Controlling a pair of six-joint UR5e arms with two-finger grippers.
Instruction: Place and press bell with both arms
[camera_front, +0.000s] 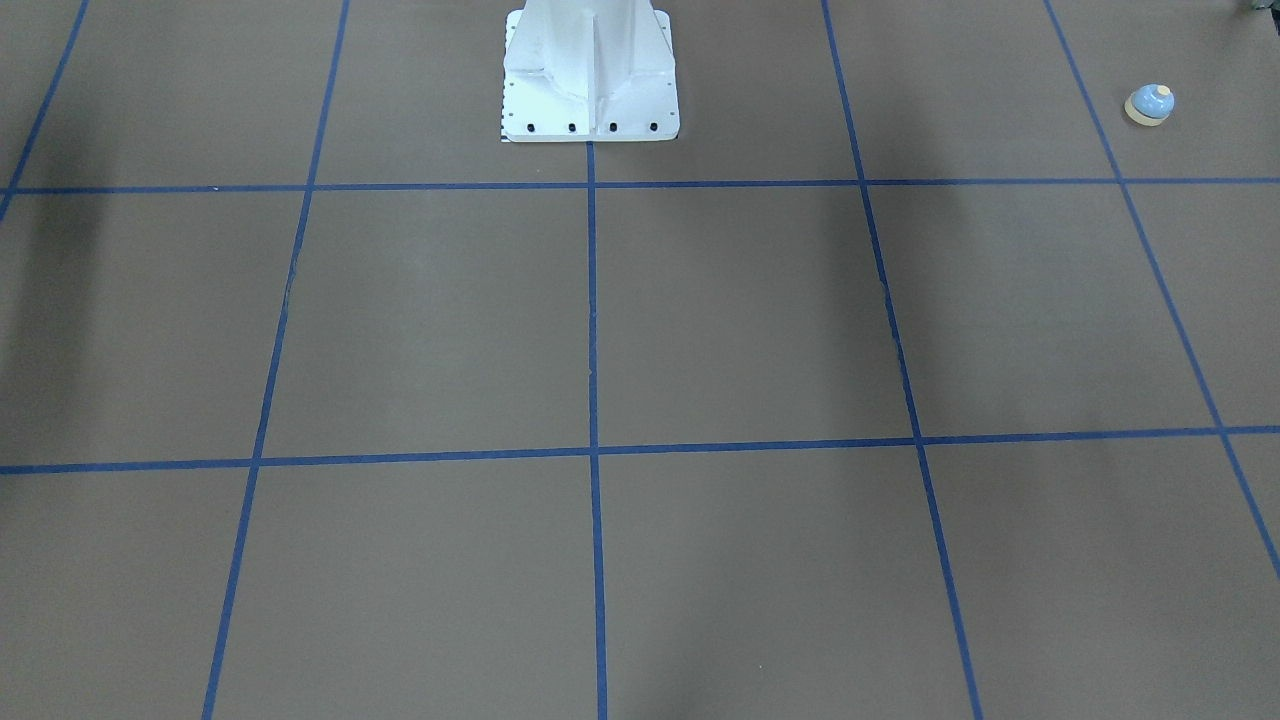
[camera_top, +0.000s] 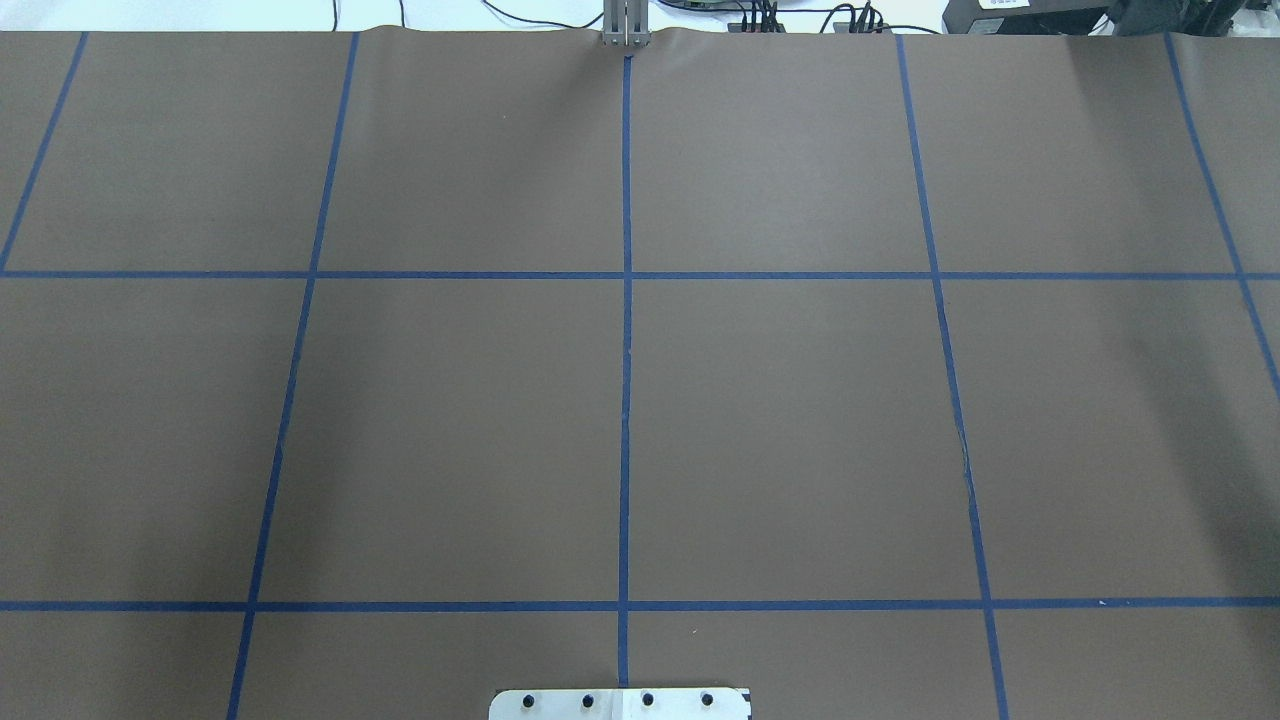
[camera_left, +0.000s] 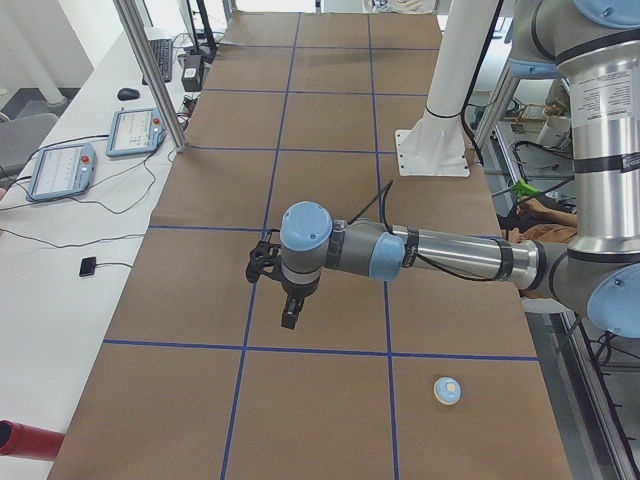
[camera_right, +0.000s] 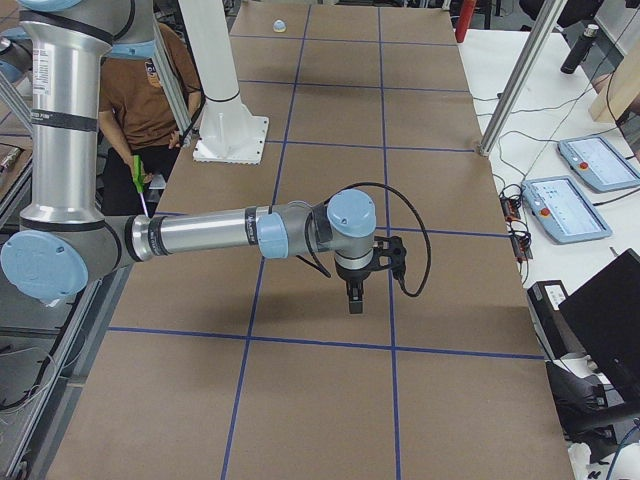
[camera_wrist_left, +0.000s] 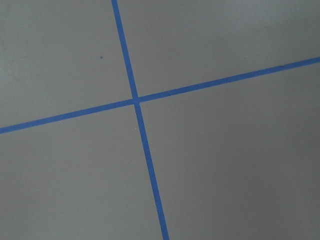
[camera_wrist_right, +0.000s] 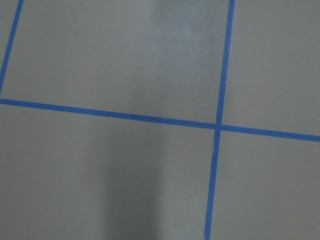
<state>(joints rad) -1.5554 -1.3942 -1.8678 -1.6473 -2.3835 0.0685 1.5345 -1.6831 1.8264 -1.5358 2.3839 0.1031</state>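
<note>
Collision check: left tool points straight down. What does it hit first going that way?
Probably the bare table, near a tape cross. The left tool hangs over nothing else; the bell sits well off to the side.

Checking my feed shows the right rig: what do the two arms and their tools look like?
The left arm and right arm match: silver tubes, grey joints, light-blue caps, printed labels on the upper links. A black cable loops to the black left tool and right tool alike.
</note>
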